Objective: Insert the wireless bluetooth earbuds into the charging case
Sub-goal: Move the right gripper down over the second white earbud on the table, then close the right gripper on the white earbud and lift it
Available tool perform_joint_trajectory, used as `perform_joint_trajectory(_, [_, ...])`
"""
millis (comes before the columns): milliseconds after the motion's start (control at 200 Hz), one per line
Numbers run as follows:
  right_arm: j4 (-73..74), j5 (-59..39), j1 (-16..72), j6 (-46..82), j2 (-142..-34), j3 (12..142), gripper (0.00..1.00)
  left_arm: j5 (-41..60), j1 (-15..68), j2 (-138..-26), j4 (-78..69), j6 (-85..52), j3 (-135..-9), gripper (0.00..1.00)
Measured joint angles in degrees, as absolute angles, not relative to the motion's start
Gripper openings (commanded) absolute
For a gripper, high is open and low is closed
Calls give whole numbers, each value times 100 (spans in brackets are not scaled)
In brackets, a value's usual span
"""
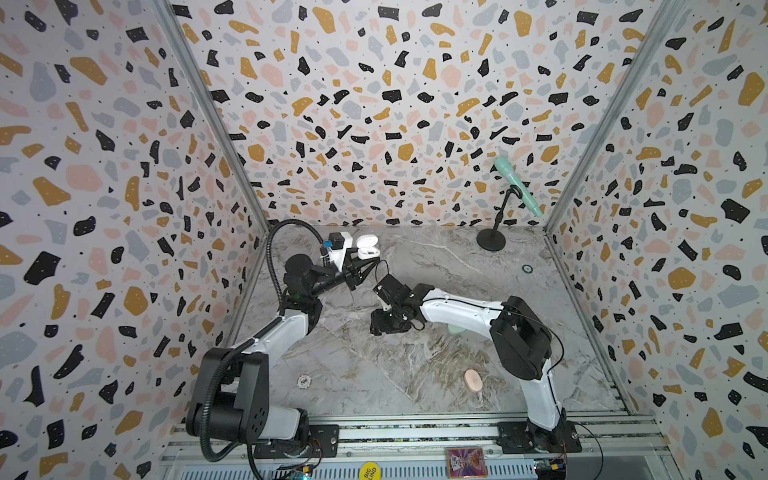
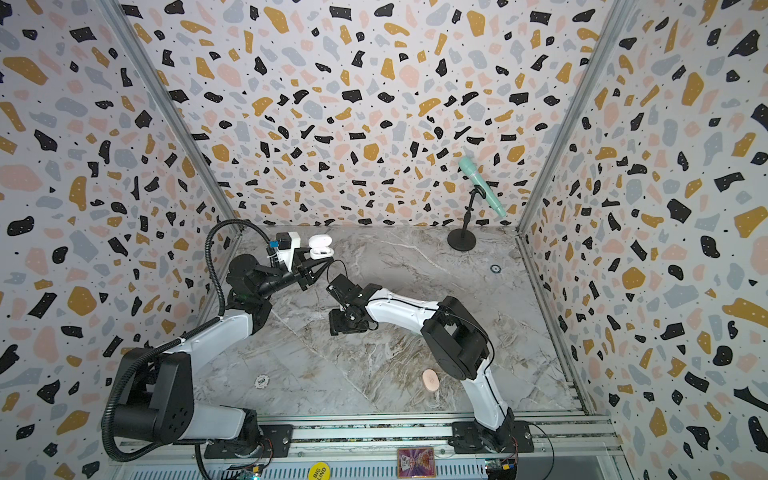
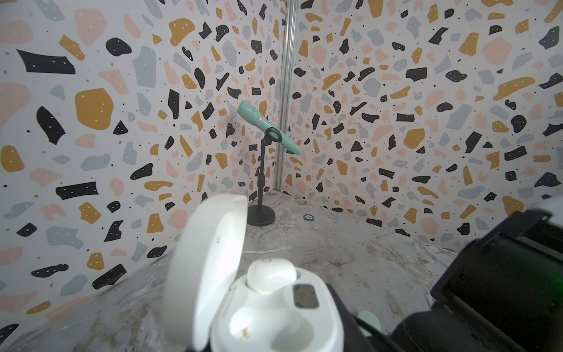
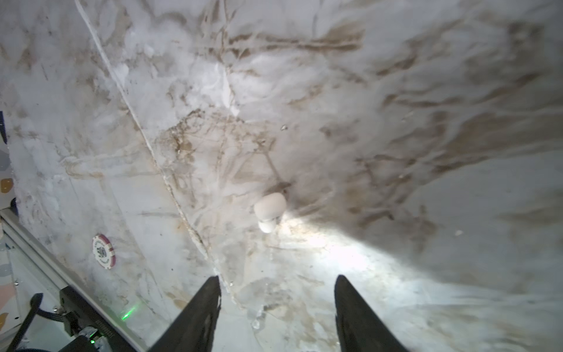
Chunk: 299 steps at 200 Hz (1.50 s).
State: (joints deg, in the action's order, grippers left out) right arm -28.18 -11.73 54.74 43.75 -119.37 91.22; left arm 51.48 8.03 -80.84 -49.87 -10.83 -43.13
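With one white bud (image 3: pixel 271 275) seated in the open case (image 3: pixel 320 323) that our left claw (image 1: pixel 368 262) grips aloft, we judge this pair half done: the second bud (image 4: pixel 269 210) lies on the marble below the case, before our open, empty right claw (image 4: pixel 275 277).

Three rounded plastic charging cases: one white case (image 1: pixel 368 247), lid up, near the far edge of the marble worktop (image 1: pixel 415 386); one pale pink case (image 1: pixel 473 380) near the front edge; one mint green case (image 1: pixel 456 330), mostly hidden, mid-worktop. Two tiny white bean-shaped plastic earbuds: one earbud (image 3: pixel 271 274) seated in the white case, one loose earbud (image 4: pixel 269 210) on the worktop. Two round discs: a white-and-red poker chip (image 1: pixel 304 380) front left, a small dark disc (image 1: pixel 527 269) toward the right edge. One mint green microphone (image 1: pixel 517 187) on one black stand (image 1: pixel 491 240).
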Motion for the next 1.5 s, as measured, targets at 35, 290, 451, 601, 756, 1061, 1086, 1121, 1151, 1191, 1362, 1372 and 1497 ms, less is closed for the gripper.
perform_joint_trajectory(35, [-2792,-1181,5513,4451,-12005,9185,60,5148,803,-8084,-4960,-1070,-4313,32])
perform_joint_trajectory(290, [-2768,-1131,5561,4772,-12425,9520,57,5144,803,-8084,-4845,-1020,-4313,32])
perform_joint_trajectory(451, [-2790,-1087,5561,4842,-12584,9612,55,5144,803,-8084,-4842,-1020,-4313,32])
perform_joint_trajectory(601, [-2888,-1070,5561,4858,-12781,9957,51,5144,799,-8084,-4853,-1022,-4313,32])
perform_joint_trajectory(756, [-2980,-1070,5561,4851,-12978,10241,48,5142,792,-8084,-4858,-1022,-4313,32])
perform_joint_trajectory(1061, [-3489,-956,5625,4674,-13323,10895,44,5146,788,-8084,-4890,-1026,-4313,32])
perform_joint_trajectory(1086, [-3538,-941,5638,4639,-13364,10969,44,5146,788,-8084,-4890,-1028,-4313,32])
perform_joint_trajectory(1121, [-3625,-915,5651,4609,-13421,11074,42,5153,775,-8084,-4901,-1033,-4313,32])
perform_joint_trajectory(1151, [-3704,-891,5660,4578,-13469,11159,41,5151,766,-8084,-4925,-1041,-4313,32])
perform_joint_trajectory(1191, [-3817,-851,5673,4547,-13535,11288,40,5151,755,-8084,-4939,-1057,-4313,32])
perform_joint_trajectory(1362, [-4097,-679,5728,4410,-13670,11555,36,5153,751,-8084,-4982,-1111,-4313,32])
perform_joint_trajectory(1372, [-4108,-663,5732,4401,-13675,11559,36,5151,751,-8084,-4982,-1111,-4313,32])
perform_joint_trajectory(1497, [-4278,-543,5782,4292,-13729,11684,35,5153,751,-8084,-4987,-1133,-4313,32])
